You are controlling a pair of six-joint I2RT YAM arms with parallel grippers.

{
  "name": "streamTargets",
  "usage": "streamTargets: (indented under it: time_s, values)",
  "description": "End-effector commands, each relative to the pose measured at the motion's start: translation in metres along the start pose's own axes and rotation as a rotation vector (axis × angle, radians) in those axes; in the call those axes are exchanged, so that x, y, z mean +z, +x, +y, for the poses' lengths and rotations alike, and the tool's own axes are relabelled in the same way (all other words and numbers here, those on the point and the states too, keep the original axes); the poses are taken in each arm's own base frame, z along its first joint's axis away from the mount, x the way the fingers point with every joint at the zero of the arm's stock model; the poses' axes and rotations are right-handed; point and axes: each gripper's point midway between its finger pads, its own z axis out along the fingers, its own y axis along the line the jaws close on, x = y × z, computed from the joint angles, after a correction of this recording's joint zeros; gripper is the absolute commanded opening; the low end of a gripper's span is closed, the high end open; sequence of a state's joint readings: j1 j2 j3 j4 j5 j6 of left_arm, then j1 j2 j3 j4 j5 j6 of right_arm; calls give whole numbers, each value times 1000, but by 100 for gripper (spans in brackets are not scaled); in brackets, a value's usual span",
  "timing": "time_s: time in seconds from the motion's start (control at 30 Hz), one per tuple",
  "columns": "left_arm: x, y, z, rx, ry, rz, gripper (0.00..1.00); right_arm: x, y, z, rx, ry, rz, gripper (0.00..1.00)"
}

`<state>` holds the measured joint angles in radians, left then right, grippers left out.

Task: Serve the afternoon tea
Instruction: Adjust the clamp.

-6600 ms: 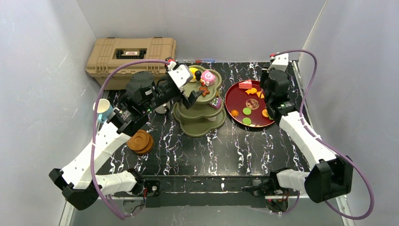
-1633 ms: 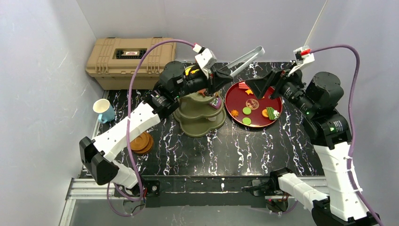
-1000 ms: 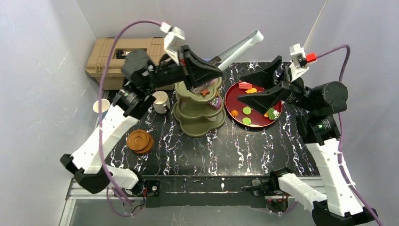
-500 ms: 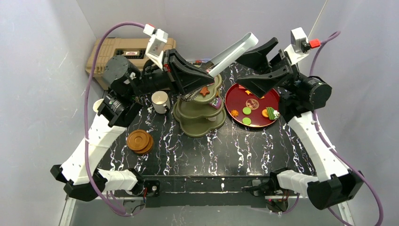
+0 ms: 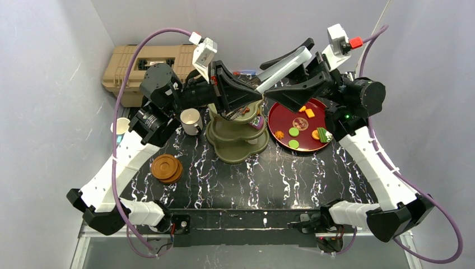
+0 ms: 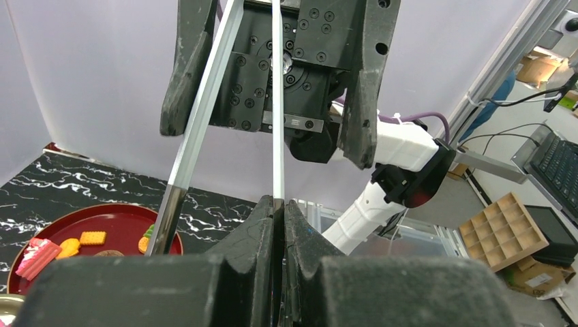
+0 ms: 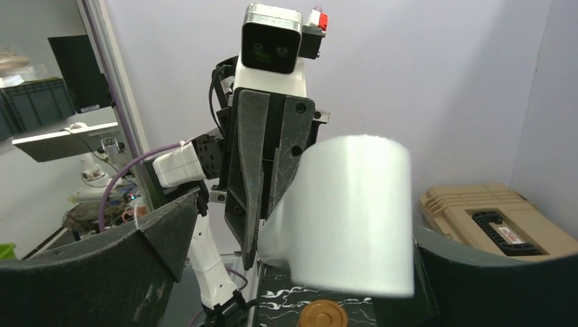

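Closer to the tongs (image 5: pixel 288 60) the right gripper (image 5: pixel 270 83) has been brought, its wide-open jaws placed around their free end, apparently for a handover, while they are kept clenched by the left gripper (image 6: pixel 278 204), just above the 3-tier stand (image 5: pixel 238 147).

The top view looks steeply down from above and behind the arm bases, taking in the whole table (image 5: pixel 269 179). The left wrist camera sights along the left pincer (image 6: pixel 279 208) into the right pincer (image 6: pixel 267 143) close ahead, and the right wrist camera faces back the opposite way. All three share the metal tongs (image 5: pixel 283 60); top and left wrist also share the red plate (image 5: pixel 305 144).
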<state>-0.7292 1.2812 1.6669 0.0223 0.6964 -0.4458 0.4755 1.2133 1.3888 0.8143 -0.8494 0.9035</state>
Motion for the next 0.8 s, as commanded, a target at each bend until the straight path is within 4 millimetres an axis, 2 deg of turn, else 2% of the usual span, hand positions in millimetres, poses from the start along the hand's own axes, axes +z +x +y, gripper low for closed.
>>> streamTargets:
  time_s: [0.0, 0.13, 0.23, 0.33, 0.37, 0.43, 0.47, 0.5, 0.57, 0.63, 0.7, 0.77]
  values:
    - [1, -14, -3, 71, 11, -44, 0, 9, 1, -2, -23, 14, 39, 90]
    - [1, -12, -2, 67, 12, -34, 0, 12, 7, -3, -1, -1, 54, 78]
    - [1, -12, -2, 76, 9, -37, 0, 13, 10, -6, 22, 7, 70, 54]
    - [0, -16, -2, 107, 1, -48, 0, 11, 16, -20, 14, 89, 100, 39]
    - [-1, -16, -1, 126, -2, -50, 6, 9, 16, -26, -1, 128, 106, 37]
    - [-4, -18, 0, 176, -16, -57, 13, 4, 18, -38, -27, 205, 126, 32]
    - [-5, -17, 5, 204, -40, -60, 17, 2, 19, -43, -42, 238, 138, 27]
    - [-8, -19, 9, 236, -67, -64, 30, -1, 19, -46, -55, 270, 148, 23]
    - [-13, -24, 22, 305, -146, -82, 48, -5, 20, -53, -76, 317, 162, 18]
    - [-18, -29, 30, 356, -199, -103, 77, -10, 21, -62, -96, 372, 173, 14]
    - [-21, -34, 32, 394, -225, -118, 93, -18, 23, -72, -119, 436, 190, 9]
    - [-25, -39, 33, 421, -247, -131, 98, -28, 28, -85, -139, 519, 222, 5]
